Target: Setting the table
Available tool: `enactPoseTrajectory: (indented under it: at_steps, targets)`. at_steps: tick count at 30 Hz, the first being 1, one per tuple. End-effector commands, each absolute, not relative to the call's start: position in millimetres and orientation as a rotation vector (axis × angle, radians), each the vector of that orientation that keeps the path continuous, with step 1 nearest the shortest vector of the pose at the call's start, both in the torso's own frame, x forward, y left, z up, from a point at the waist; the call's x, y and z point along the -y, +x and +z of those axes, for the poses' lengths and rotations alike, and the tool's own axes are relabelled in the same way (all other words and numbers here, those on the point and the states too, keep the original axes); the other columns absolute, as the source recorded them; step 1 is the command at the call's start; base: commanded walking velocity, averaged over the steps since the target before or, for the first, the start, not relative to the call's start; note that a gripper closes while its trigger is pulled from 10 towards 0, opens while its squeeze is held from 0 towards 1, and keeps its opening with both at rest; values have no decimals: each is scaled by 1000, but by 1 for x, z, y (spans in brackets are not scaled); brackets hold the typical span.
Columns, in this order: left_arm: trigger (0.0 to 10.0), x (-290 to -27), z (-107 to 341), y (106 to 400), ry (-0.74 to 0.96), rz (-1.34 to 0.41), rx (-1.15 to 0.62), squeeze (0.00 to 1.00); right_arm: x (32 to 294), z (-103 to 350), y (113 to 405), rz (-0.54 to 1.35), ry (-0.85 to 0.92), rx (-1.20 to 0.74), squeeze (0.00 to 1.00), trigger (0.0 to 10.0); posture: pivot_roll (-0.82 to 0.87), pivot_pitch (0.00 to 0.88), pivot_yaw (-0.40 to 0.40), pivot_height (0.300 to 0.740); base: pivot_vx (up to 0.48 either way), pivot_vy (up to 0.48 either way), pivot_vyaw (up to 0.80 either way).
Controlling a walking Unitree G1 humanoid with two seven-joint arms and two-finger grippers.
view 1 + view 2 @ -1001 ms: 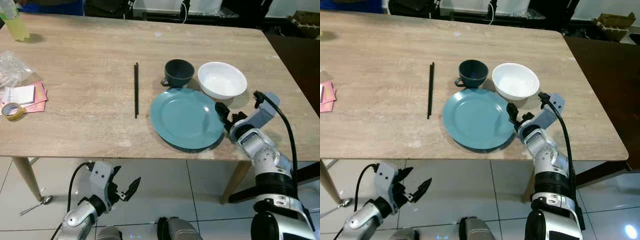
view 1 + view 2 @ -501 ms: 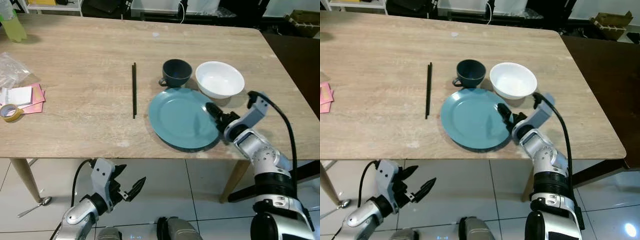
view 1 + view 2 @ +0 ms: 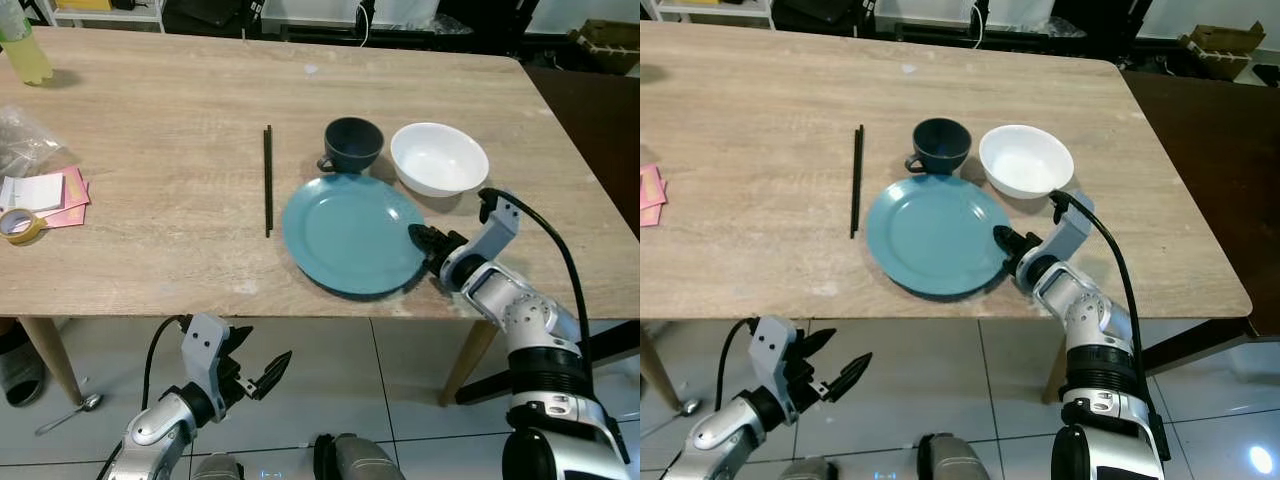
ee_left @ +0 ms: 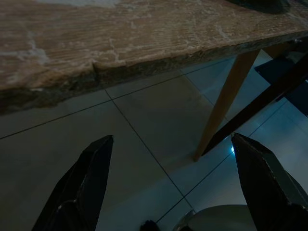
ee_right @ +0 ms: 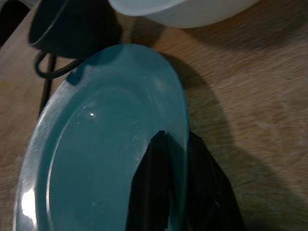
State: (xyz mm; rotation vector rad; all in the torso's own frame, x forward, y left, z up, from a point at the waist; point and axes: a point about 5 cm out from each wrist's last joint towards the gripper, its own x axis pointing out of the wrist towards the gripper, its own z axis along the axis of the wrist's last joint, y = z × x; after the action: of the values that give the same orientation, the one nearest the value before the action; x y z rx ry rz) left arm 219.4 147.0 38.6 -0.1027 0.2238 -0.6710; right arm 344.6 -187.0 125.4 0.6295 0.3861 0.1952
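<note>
At table's near edge, right gripper (image 5: 173, 192) clamps teal plate (image 3: 350, 232) by its rim; glazed, rigid, likely slippery and breakable. Left gripper (image 4: 173, 183) idle, fingers apart.

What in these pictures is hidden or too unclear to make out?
- Plate: its near-right rim is covered by the right gripper in both eye views.
- Cup: what it holds is lost in its dark inside.
- Left gripper: its wrist view is dim, so the floor beneath stays murky.
</note>
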Motion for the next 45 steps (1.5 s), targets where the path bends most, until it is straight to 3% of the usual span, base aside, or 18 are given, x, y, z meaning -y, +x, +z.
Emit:
enactPoseTrajectory:
  at_steps: [1,10,20,23,34,40,45]
  targets:
    - [10000,-146,36,216,-106,-670,-245,0,190,94,330,138,614,-536,0,0,92,91,-35,740,0,0,0]
    - [10000,-144,35,215,-109,-679,-253,0,188,90,324,155,647,-576,0,0,89,87,-32,740,0,0,0]
    - [10000,-145,34,216,-108,-668,-258,0,171,100,318,334,709,-560,0,0,89,96,-35,740,0,0,0]
    - [10000,-145,34,215,-109,-664,-258,0,150,119,309,554,735,-497,0,0,90,97,-37,740,0,0,0]
    - [10000,-141,33,215,-100,-682,-260,0,133,150,295,803,775,-352,0,0,89,98,-36,740,0,0,0]
    - [10000,-142,32,217,-91,-674,-264,0,147,191,298,856,957,-41,0,0,92,98,-34,740,0,0,0]
    - [10000,-143,30,217,-83,-667,-272,0,155,201,292,897,1000,22,0,0,90,97,-33,740,0,0,0]
